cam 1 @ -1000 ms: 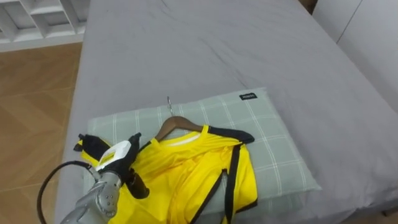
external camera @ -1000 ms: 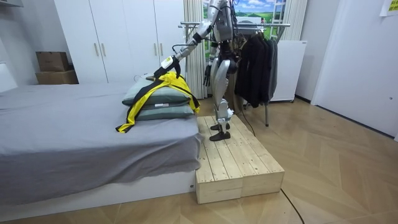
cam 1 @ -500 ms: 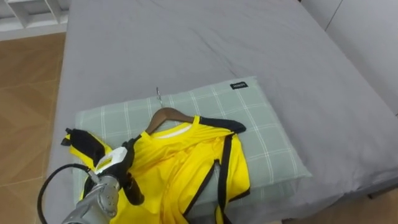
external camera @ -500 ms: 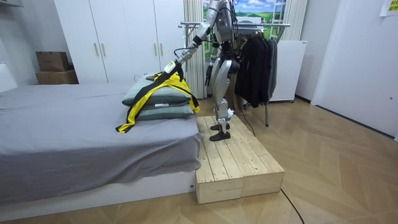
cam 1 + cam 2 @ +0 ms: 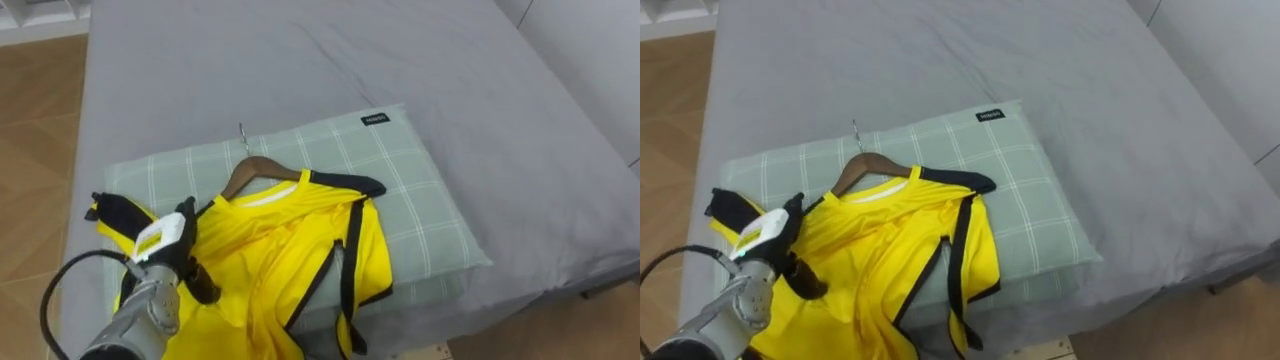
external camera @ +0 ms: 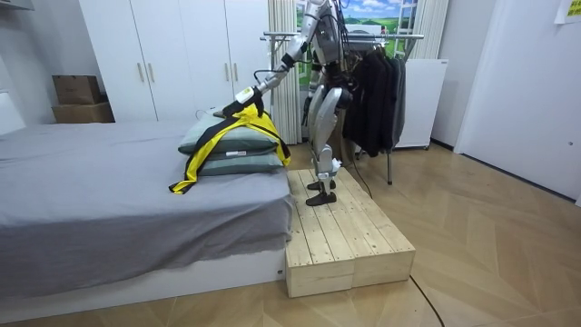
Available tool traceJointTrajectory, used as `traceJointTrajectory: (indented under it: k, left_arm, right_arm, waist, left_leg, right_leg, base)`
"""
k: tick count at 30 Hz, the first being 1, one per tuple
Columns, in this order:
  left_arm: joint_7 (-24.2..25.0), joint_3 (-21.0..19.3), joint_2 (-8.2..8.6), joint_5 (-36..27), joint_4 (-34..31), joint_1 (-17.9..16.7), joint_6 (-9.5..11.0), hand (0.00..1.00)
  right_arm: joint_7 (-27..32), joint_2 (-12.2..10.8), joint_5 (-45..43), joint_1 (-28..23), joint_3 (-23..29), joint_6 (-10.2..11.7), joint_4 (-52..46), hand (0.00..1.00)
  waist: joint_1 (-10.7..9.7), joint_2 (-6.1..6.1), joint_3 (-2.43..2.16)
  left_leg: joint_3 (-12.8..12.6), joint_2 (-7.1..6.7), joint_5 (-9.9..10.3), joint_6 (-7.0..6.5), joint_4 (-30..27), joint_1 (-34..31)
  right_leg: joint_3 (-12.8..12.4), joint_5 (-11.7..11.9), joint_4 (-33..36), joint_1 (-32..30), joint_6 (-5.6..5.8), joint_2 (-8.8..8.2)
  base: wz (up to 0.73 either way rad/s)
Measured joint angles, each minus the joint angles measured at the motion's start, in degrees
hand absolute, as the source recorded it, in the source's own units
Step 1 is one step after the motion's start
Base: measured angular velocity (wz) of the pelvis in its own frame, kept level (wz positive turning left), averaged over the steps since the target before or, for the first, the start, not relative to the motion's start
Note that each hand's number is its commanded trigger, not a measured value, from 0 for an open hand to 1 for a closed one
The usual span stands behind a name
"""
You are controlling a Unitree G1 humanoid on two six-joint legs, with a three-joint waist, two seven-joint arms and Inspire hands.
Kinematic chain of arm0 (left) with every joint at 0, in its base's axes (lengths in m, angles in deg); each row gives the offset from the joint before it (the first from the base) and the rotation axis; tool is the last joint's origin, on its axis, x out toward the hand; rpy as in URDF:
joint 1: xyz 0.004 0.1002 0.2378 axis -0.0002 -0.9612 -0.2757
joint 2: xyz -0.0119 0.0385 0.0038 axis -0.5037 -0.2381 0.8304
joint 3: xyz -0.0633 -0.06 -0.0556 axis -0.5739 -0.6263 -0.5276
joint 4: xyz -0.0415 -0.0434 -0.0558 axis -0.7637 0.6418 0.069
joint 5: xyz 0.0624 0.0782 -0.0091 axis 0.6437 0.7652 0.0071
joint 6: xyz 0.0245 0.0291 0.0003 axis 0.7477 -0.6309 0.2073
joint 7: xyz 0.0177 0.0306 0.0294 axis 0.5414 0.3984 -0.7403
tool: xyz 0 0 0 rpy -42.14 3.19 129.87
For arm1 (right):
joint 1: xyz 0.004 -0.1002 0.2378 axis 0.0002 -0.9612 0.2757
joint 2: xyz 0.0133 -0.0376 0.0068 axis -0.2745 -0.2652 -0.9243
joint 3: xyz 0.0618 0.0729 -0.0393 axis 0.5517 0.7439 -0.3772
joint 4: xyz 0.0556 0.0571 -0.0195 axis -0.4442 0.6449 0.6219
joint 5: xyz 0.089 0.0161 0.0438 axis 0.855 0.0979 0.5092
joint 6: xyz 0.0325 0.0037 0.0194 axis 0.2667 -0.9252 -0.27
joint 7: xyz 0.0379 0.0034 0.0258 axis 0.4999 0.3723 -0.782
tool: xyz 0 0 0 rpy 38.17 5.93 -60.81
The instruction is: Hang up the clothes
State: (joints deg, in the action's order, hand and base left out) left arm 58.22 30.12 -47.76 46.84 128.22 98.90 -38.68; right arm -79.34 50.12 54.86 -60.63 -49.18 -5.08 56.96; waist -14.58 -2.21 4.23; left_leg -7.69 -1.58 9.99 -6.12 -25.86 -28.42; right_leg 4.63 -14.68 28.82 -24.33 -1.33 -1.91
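A yellow shirt (image 5: 290,260) with black trim lies on a wooden hanger (image 5: 262,168), whose metal hook (image 5: 241,135) points to the bed's far side. Both rest on a green checked pillow (image 5: 400,190) at the bed's near edge. My left hand (image 5: 160,250) comes in from the lower left and sits on the shirt's left shoulder, with dark fingers open over the yellow cloth. In the room view that hand (image 6: 245,94) is over the cloth, a little above the stacked pillows. My right hand (image 6: 303,107) hangs by my hip, too small to read.
The grey bed (image 5: 350,60) stretches away beyond the pillow, with wooden floor (image 5: 30,150) on its left. I stand on a wooden platform (image 6: 349,241) beside the bed. Behind me a clothes rack (image 6: 381,36) holds dark garments (image 6: 377,91). White wardrobes (image 6: 172,54) line the wall.
The eye view has shifted, so the pillow and shirt sit further left and up. My left hand stays on the shirt's shoulder, and I have not moved from the platform.
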Motion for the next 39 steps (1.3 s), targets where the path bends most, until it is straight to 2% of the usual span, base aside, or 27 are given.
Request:
traceJointTrajectory:
  k: [4, 11, 12, 18, 26, 36, 39]
  left_arm:
    - [-2.60, -0.81, -0.13, 0.00, 0.03, 0.43, 1.01, 0.00]
    - [-5.14, -0.81, -0.76, -0.04, 0.03, 0.94, 1.22, 0.00]
    - [-5.48, -0.82, -1.11, -0.14, 0.03, 1.47, 1.23, 0.00]
    - [-6.80, -0.86, -1.81, -2.83, 0.19, 3.20, 1.28, 0.00]
    - [-6.44, -1.25, -1.82, -3.34, 2.16, 3.76, 1.15, 0.00]
    - [-2.05, -1.32, -1.83, -3.14, 2.32, 5.39, 1.12, 0.00]
    - [-0.93, -1.32, -1.83, -3.23, 2.33, 5.38, 1.04, 0.00]
  right_arm:
    - [-0.05, 0.01, 0.16, 0.10, -0.36, 0.00, 0.00, 0.00]
    - [-0.05, 0.02, 0.59, 0.07, -0.91, 0.01, 0.00, 0.00]
    - [-0.01, 0.00, 0.76, 0.24, -1.30, 0.00, 0.00, 0.00]
    - [1.15, 0.01, 1.14, 0.24, -1.64, -0.04, -0.02, 0.00]
    - [1.13, 0.00, 2.28, 0.30, -1.71, -0.07, -0.09, 0.00]
    - [1.56, -0.06, 1.95, 0.11, -1.73, -0.02, -1.69, 0.00]
    - [1.50, -0.07, 1.74, 0.40, -1.71, 0.02, -2.31, 0.00]
  waist:
    - [0.09, 0.02, 0.02]
    - [0.03, 0.14, 0.09]
    - [0.05, 0.40, 0.25]
    - [-0.21, 0.75, 0.39]
    - [-0.70, 0.97, 0.40]
    - [-1.83, 0.60, 0.42]
    - [-1.94, 0.31, 0.57]
  left_leg:
    - [-0.04, 0.04, 0.01, -0.01, -0.60, 0.00]
    - [-0.06, 0.00, 0.00, 0.03, -1.81, -1.06]
    - [-0.21, -0.04, -0.02, 0.06, -1.90, -1.25]
    - [-0.93, 0.10, 0.02, 0.14, -2.44, -1.94]
    - [-2.47, 0.79, 0.58, 0.21, -3.03, -2.10]
    - [-2.38, 0.89, 0.59, 0.21, -3.28, -2.97]
    - [-2.41, 0.91, 0.62, 0.16, -3.76, -3.37]
  right_leg:
    - [-0.05, -0.16, 0.84, -0.20, -0.04, 0.00]
    - [-0.42, -1.25, 2.31, -1.56, -0.16, -0.14]
    - [-0.79, -1.43, 2.93, -2.06, -0.19, -0.13]
    - [-1.48, -1.68, 4.04, -3.21, -0.28, -0.16]
    - [-2.87, -1.69, 4.85, -3.96, -0.29, 0.08]
    - [-2.66, -1.71, 4.51, -4.34, -0.33, 0.18]
    - [-2.46, -1.66, 4.88, -4.70, -0.30, 0.05]
  base:
    - [0.00]
    - [0.00]
    - [-0.03]
    - [-0.05]
    - [-0.10]
    - [0.00]
    - [0.01]
